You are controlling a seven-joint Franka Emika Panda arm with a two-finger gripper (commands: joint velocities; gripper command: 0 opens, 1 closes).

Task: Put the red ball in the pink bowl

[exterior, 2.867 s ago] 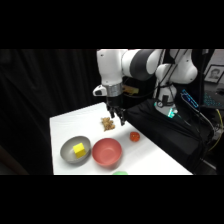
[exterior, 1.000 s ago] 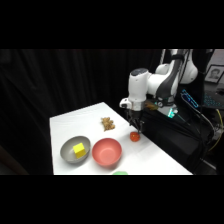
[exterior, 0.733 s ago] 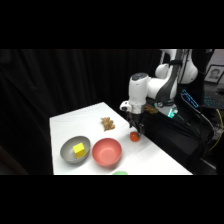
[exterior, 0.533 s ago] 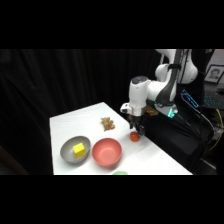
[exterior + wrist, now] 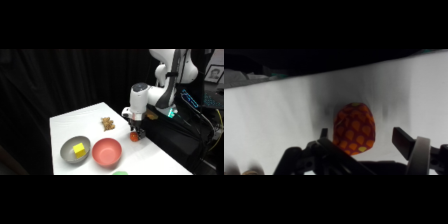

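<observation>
The arm has swung away from above the tan crumbly lump (image 5: 107,123) toward the table's right edge; the gripper (image 5: 136,134) has come down until it sits right at the red ball (image 5: 134,136), its fingers now either side of the ball.

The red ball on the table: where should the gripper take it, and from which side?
Grip the red ball across its middle, coming straight down from above. It lies free on the white table, and the gripper already has a finger on each side of it, probably a sound hold.
</observation>
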